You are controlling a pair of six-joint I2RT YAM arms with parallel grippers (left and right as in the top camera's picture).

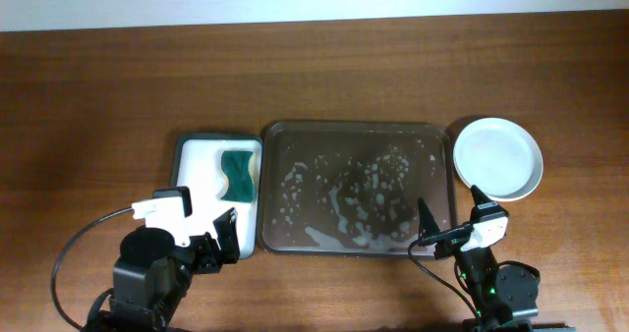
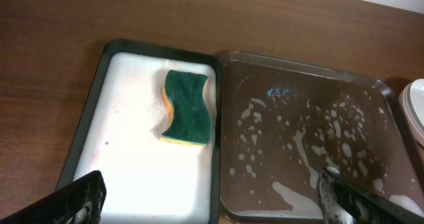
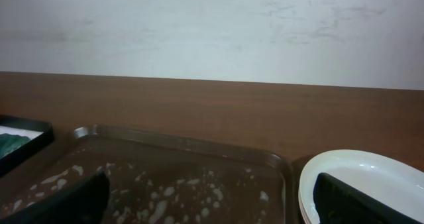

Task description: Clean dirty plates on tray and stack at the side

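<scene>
The dark brown tray point(image 1: 359, 131) lies in the middle of the table, wet with foam patches and holding no plates; it also shows in the left wrist view point(image 2: 305, 144) and the right wrist view point(image 3: 172, 177). White plates point(image 1: 497, 156) sit stacked on the table right of the tray, also in the right wrist view point(image 3: 361, 174). My left gripper point(image 1: 211, 242) is open and empty near the front of the small tray point(image 2: 212, 201). My right gripper point(image 1: 452, 219) is open and empty at the brown tray's front right corner point(image 3: 209, 201).
A smaller black-rimmed white-lined tray point(image 1: 200, 165) stands left of the brown tray. A green and yellow sponge point(image 1: 239, 175) lies in it, also in the left wrist view point(image 2: 187, 107). A pale wall runs behind the table's far edge.
</scene>
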